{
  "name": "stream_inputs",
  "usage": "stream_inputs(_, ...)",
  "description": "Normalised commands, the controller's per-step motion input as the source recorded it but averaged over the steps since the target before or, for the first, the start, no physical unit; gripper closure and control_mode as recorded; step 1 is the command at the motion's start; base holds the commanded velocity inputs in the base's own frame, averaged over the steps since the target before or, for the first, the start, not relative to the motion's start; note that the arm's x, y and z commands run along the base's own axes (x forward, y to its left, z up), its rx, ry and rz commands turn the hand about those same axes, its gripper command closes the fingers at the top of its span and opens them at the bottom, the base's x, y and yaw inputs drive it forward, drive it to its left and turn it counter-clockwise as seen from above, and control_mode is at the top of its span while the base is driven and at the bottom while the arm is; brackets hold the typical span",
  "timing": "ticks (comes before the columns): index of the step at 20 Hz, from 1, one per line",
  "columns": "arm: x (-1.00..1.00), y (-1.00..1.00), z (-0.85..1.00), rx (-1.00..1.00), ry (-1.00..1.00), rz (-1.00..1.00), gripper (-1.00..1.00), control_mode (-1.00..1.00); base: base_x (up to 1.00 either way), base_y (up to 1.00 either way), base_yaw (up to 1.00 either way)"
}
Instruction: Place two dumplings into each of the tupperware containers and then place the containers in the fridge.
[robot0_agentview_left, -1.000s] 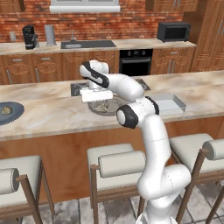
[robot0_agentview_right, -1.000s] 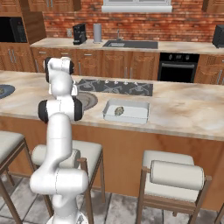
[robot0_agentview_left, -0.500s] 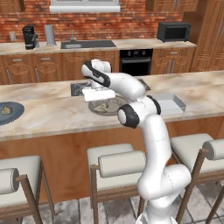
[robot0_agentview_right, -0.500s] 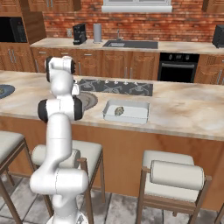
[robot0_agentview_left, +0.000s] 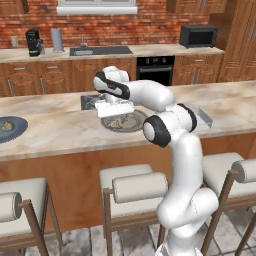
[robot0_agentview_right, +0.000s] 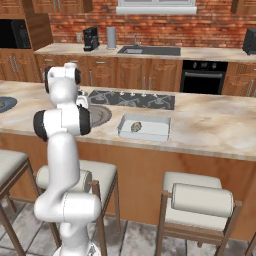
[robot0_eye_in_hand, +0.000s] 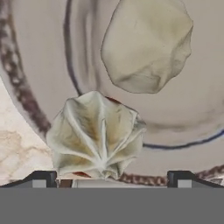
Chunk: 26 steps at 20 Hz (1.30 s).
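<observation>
- since a second ago the hand has sunk a little toward the round grey plate (robot0_agentview_left: 123, 121) on the island; nothing else has shifted.
- from the left, the gripper (robot0_agentview_left: 114, 107) hovers just over that plate, hiding what lies on it; further left on the counter (robot0_agentview_left: 55, 131) sits a dark dish (robot0_agentview_left: 10, 127).
- the hand camera fills in what's hidden: a pleated dumpling (robot0_eye_in_hand: 97, 135) sits between the two dark fingertips (robot0_eye_in_hand: 43, 178), which stand wide apart, and a second dumpling (robot0_eye_in_hand: 146, 43) lies beyond it well inside the plate's rim (robot0_eye_in_hand: 26, 100).
- from the right, a tupperware container (robot0_agentview_right: 145, 127) rests on the marble beside the plate, one dumpling (robot0_agentview_right: 135, 126) already in it.
- behind, the cooktop (robot0_agentview_right: 131, 98), then the back wall: coffee maker (robot0_agentview_right: 90, 38), sink (robot0_agentview_right: 149, 50), oven (robot0_agentview_right: 201, 75), a black microwave (robot0_agentview_left: 198, 36) at the far right in the left view.
- padded stools (robot0_agentview_left: 134, 187) line the near side.
</observation>
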Motion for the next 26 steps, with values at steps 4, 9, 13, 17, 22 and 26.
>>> stream_inputs(4,-0.09,-0.07,-0.02,0.08,-0.16,0.00,-1.00,-1.00,0.00,0.00,0.00)
stream_inputs(9,0.23,0.03,0.00,0.03,-0.14,0.00,-1.00,-1.00,0.00,0.00,0.00)
stream_inputs(13,0.30,0.07,0.00,0.00,-0.04,0.00,-1.00,-1.00,0.00,0.00,0.00)
stream_inputs(17,0.25,0.18,0.00,0.00,0.00,0.00,-1.00,-1.00,0.00,0.00,0.00)
stream_inputs(22,0.20,0.11,0.10,0.00,0.00,0.00,-1.00,-1.00,0.00,0.00,0.00)
stream_inputs(26,0.05,0.00,0.09,0.00,0.00,0.00,-1.00,-1.00,0.00,0.00,0.00)
